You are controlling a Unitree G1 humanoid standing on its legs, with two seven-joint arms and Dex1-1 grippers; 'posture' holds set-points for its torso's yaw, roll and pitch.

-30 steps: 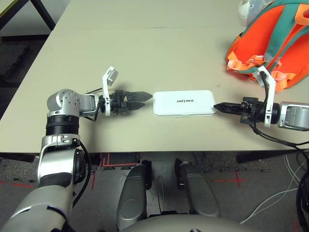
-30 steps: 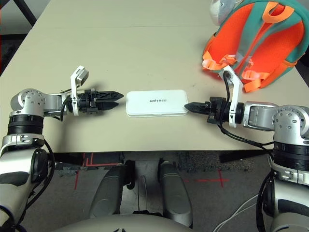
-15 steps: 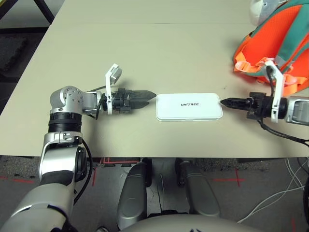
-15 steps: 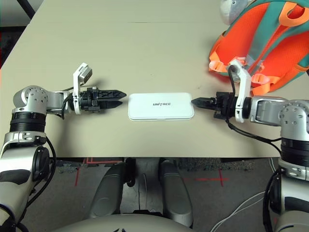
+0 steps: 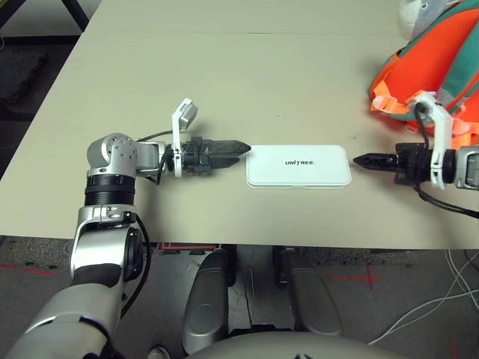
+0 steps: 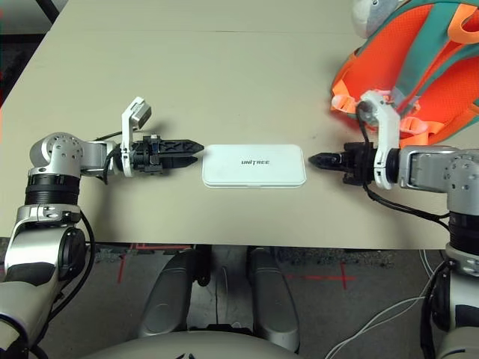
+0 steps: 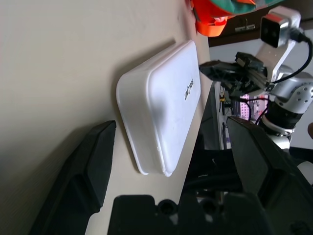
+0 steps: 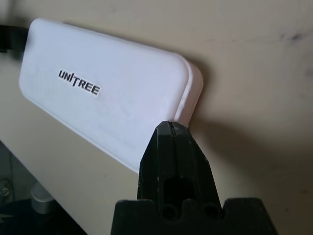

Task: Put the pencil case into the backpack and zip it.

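The white pencil case (image 5: 299,166) with black UNITREE lettering lies flat on the table near the front edge. My left gripper (image 5: 238,151) is open at the case's left end, and the left wrist view shows the case (image 7: 161,103) just ahead between the spread fingers (image 7: 98,152). My right gripper (image 5: 359,159) is shut, its tip pointing at the case's right end with a small gap; the right wrist view shows the tip (image 8: 170,126) over that end. The orange and teal backpack (image 5: 438,67) lies at the far right, behind the right wrist.
A grey-white plush toy (image 6: 368,13) hangs at the backpack's top. The beige table (image 5: 224,75) stretches bare behind the case. Its front edge runs just below both arms. Cables lie on the floor at the lower right.
The whole view has shifted. The right gripper's tip, which touched the case's right end, now stands slightly off it. The left gripper stays at the left end.
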